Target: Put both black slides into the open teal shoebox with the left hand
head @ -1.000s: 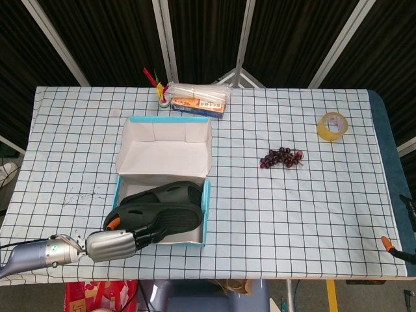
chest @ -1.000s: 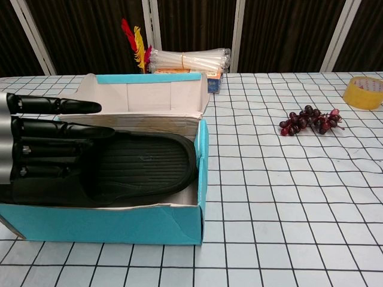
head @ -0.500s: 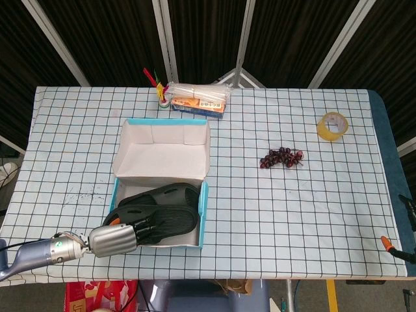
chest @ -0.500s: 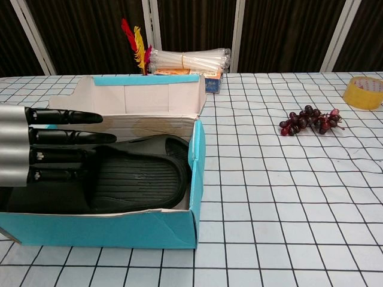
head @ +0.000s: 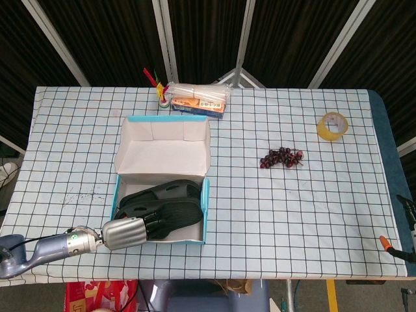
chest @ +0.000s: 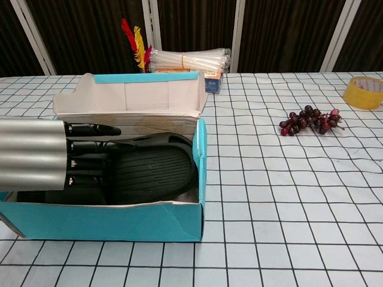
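The teal shoebox (head: 206, 209) stands open at the table's front left, its white-lined lid (head: 162, 153) folded back. Both black slides (head: 172, 198) lie inside it, one on the other, soles showing in the chest view (chest: 152, 173). My left hand (head: 140, 227) reaches in over the near wall (chest: 102, 221). Its black fingers (chest: 90, 160) are stretched straight and apart, lying against the slides' heel end and gripping nothing. Of my right hand (head: 406, 227) only dark finger parts show at the right table edge, spread with nothing in them.
A bunch of dark grapes (head: 281, 158) lies right of the box, and a roll of yellow tape (head: 332, 125) sits at the far right. A bundle of clear straws on a small carton (head: 198, 97) and coloured feathers (head: 154, 78) stand behind the lid.
My left hand has pushed further into the box. The top slide still lies inside. The box shifted slightly on the table.
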Robot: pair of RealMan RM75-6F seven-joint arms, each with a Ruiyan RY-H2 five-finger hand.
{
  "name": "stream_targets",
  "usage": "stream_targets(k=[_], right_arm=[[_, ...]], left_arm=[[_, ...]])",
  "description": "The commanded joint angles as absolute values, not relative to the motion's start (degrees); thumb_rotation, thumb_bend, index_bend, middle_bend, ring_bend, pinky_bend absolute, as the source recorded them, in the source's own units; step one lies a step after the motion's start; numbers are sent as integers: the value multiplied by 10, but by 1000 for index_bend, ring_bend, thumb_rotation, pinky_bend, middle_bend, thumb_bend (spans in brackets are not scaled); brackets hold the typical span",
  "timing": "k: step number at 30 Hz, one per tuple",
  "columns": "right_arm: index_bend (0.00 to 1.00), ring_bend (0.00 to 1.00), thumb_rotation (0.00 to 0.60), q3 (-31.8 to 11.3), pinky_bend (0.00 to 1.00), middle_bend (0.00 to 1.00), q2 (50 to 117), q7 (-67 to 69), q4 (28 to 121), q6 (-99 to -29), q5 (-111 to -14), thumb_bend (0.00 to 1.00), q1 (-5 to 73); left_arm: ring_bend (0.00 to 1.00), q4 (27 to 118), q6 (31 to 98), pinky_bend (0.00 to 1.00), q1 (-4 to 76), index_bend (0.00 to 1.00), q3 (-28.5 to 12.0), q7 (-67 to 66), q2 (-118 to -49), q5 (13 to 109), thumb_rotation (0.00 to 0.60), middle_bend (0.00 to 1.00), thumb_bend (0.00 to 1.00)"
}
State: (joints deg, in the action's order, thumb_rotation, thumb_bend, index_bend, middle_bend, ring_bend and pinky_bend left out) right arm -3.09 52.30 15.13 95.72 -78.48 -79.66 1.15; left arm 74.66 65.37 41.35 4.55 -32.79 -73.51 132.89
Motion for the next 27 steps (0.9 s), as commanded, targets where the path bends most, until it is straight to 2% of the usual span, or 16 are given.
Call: stream_targets(k=[1, 10, 16, 19, 24, 27], right_arm=[[31, 186, 600, -31, 127, 113, 523, 150, 957, -784, -796, 307, 12], [31, 186, 600, -32, 127, 113, 523, 147, 958, -782, -793, 306, 12], [31, 186, 600, -32, 127, 113, 523, 147, 959, -786, -794, 306, 11], [31, 186, 600, -32, 127, 113, 522, 147, 960, -787, -794, 306, 11], [31, 186, 600, -32, 127, 113, 522, 148, 960, -787, -795, 307, 11], [31, 186, 600, -33, 127, 113, 522, 149, 959, -788, -795, 307, 10]], left_arm=[[20, 739, 648, 166, 419, 469, 54, -320, -747, 1324, 600, 396, 364], [20, 727, 638, 195, 425, 456, 78, -298, -764, 1309, 600, 384, 365], [20, 734, 640, 195, 431, 420, 79, -291, -759, 1293, 600, 345, 364], [17, 743, 648, 194, 432, 339, 74, -299, -753, 1288, 600, 257, 355], [0, 764, 638, 160, 432, 154, 66, -336, -737, 1277, 600, 56, 284], [0, 783, 620, 123, 429, 72, 62, -363, -727, 1264, 600, 0, 231]])
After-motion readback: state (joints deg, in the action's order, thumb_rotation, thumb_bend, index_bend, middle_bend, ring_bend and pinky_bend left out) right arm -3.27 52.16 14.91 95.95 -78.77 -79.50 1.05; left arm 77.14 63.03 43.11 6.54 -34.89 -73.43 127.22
